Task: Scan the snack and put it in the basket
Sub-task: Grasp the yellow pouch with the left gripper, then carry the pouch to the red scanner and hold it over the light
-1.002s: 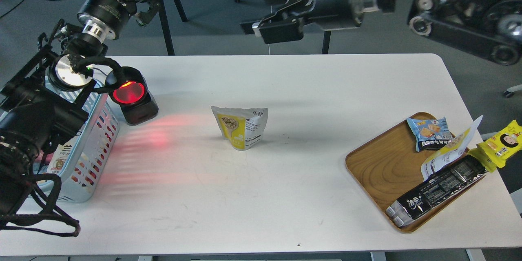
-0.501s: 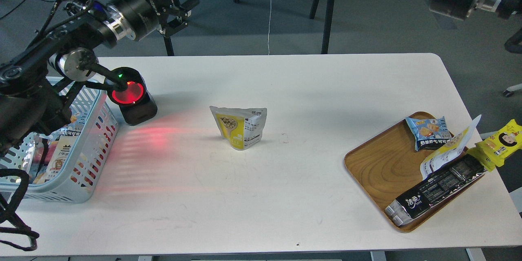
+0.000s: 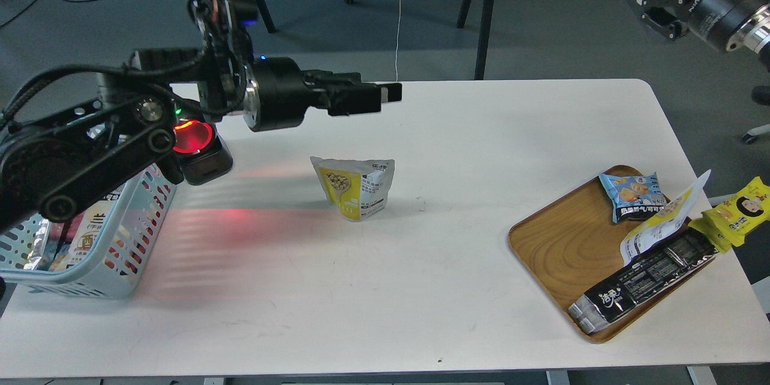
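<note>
The snack point(image 3: 355, 186), a yellow-and-white pouch picturing brown nuts, stands upright in the middle of the white table point(image 3: 421, 289). My left gripper point(image 3: 385, 96) reaches in from the left and hovers above and just behind the snack, pointing right, with nothing in it. It is seen side-on, so its fingers overlap. The pale blue slotted basket point(image 3: 144, 222) stands at the table's left edge with several packets inside. My right gripper point(image 3: 652, 12) is high at the top right, off the table, fingers spread and empty.
A black scanner point(image 3: 198, 150) with a glowing red window stands beside the basket and casts red light on the table. A wooden tray point(image 3: 565, 246) at the right holds a blue packet point(image 3: 631, 192), a long black packet point(image 3: 643, 277) and a white-backed pouch. A yellow cartoon-face packet point(image 3: 737, 210) hangs over the edge.
My left arm has swung from behind the basket out over the table towards the snack. My right arm has drawn back to the top right. The snack has not moved.
</note>
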### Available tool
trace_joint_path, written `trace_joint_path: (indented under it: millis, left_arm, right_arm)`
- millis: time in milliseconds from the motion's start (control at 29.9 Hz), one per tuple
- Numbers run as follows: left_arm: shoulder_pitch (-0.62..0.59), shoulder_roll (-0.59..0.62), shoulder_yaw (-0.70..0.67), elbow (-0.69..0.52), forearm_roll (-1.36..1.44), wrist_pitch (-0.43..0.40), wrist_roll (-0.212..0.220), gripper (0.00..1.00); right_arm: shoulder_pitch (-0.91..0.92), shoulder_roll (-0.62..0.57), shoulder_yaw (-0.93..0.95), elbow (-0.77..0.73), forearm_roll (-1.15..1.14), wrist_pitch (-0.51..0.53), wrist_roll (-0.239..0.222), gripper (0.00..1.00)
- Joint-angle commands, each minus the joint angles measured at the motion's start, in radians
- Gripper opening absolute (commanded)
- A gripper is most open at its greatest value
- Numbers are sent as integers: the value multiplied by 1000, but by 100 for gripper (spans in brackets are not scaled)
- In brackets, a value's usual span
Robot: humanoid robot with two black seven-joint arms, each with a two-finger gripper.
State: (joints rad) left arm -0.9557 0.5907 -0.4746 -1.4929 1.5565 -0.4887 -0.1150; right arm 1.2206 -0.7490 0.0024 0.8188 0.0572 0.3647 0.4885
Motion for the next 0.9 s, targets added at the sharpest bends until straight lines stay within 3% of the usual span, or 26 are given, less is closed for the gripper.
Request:
trace_joint_path:
  millis: [0, 200, 601, 868]
  left_arm:
    - [-11, 14, 91, -69, 308, 0, -2, 99]
    - [-15, 6, 102, -46, 608, 0, -12, 96]
    - [-6, -100, 160, 103, 625, 0, -14, 86]
    - [-9, -94, 235, 105, 625, 0, -52, 78]
  right_arm:
    - [-33, 97, 27, -130, 148, 53, 0, 97]
    - [-189, 118, 114, -136, 161, 74, 0, 97]
    - [-289, 172, 221, -144, 159, 65, 0, 97]
    - [-280, 206, 309, -148, 159, 57, 0, 98]
